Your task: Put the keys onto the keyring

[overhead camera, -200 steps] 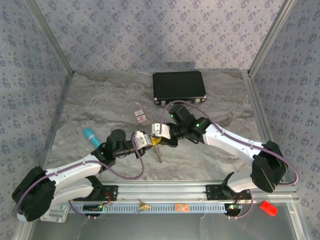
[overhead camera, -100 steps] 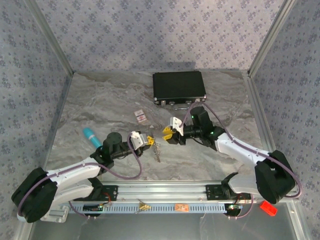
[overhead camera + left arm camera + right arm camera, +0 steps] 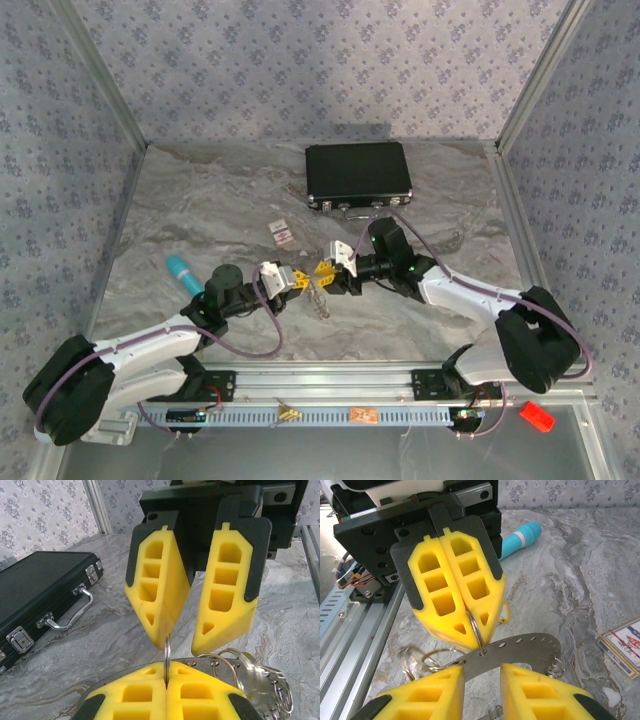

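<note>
Pinching the keyring [image 3: 167, 649], your left gripper [image 3: 166, 669] clamps it; right gripper [image 3: 181, 639] fingers stand apart. Threading the keys looks undone.

one black case [image 3: 358, 173], one teal tube [image 3: 181, 271], one red-and-white tag [image 3: 282, 234], one keyring [image 3: 321, 300] — two pairs of yellow jaws

You'll find the keyring [image 3: 320, 298] between left gripper [image 3: 298, 283] and right gripper [image 3: 326, 270]; case [image 3: 358, 172] behind them, tag [image 3: 282, 233] behind-left, tube [image 3: 181, 271] far left
</note>
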You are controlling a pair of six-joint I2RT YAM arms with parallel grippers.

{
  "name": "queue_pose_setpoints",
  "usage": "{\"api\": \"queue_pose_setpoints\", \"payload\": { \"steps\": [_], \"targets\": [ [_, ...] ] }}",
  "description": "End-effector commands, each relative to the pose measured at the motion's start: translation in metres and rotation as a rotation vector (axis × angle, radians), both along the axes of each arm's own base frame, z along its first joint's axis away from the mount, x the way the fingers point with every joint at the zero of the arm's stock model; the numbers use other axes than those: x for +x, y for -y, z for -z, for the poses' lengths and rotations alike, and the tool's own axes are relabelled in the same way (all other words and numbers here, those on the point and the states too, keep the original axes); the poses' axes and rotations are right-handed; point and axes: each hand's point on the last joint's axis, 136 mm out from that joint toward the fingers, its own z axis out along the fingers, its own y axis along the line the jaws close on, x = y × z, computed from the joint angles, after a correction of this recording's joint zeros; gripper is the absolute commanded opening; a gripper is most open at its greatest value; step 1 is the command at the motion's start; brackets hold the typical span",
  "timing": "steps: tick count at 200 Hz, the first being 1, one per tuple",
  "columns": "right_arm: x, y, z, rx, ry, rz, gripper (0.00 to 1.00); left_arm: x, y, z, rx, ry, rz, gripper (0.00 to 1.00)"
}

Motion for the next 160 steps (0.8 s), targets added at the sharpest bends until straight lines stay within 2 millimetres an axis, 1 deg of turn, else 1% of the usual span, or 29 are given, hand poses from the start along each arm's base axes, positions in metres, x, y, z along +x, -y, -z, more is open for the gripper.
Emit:
{"api": "queue_pose_setpoints", "payload": {
  "steps": [1,49,77,91,104,123,133,145,153,160],
  "targets": [
    [0.000,-0.009,-0.016,0.041,0.018,-0.030,0.25,-0.003,0.001,-0.019,-0.063,0.044,0.023,0.00],
    [-0.001,-0.011,-0.020,0.050,0.019,-0.038,0.24,-0.004,0.002,-0.017,-0.059,0.039,0.032,0.00],
    [-0.002,-0.014,-0.021,0.047,0.017,-0.049,0.22,-0.005,0.003,-0.019,-0.064,0.042,0.042,0.00],
    [-0.003,-0.016,-0.022,0.050,0.016,-0.058,0.18,-0.006,0.003,-0.018,-0.063,0.041,0.045,0.00],
    [-0.003,-0.017,-0.024,0.051,0.015,-0.064,0.13,-0.005,0.003,-0.019,-0.064,0.042,0.046,0.00],
    [-0.004,-0.017,-0.024,0.040,0.009,-0.073,0.00,-0.004,0.002,-0.019,-0.062,0.043,0.038,0.00],
    [-0.005,-0.015,-0.022,0.020,0.009,-0.074,0.00,-0.001,0.001,-0.019,-0.060,0.041,0.019,0.09],
    [-0.005,-0.013,-0.019,-0.022,0.010,-0.069,0.00,0.002,-0.001,-0.017,-0.048,0.031,-0.007,0.25],
    [-0.005,-0.011,-0.015,-0.067,0.022,-0.058,0.00,0.005,-0.002,-0.016,-0.031,0.022,-0.020,0.28],
    [-0.005,-0.009,-0.012,-0.113,0.040,-0.050,0.00,0.005,-0.003,-0.014,-0.010,0.014,-0.020,0.29]
  ]
}}
